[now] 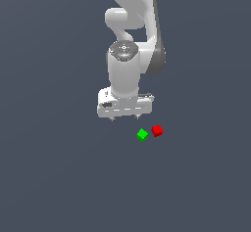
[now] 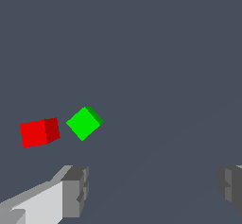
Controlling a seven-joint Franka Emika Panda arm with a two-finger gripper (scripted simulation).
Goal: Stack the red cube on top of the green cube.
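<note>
The red cube (image 1: 157, 130) rests on the grey floor, with the green cube (image 1: 142, 135) just beside it toward the exterior view's left; a small gap separates them. My gripper (image 1: 125, 119) hangs above the floor, up and toward the exterior view's left of both cubes, open and holding nothing. In the wrist view the red cube (image 2: 39, 132) and the green cube (image 2: 84, 123) lie side by side beyond my widely spread fingertips (image 2: 75, 190), well off to one side of the gap between them.
A plain dark grey floor (image 1: 59, 177) spreads all around the cubes. The white arm (image 1: 128, 40) rises behind the gripper.
</note>
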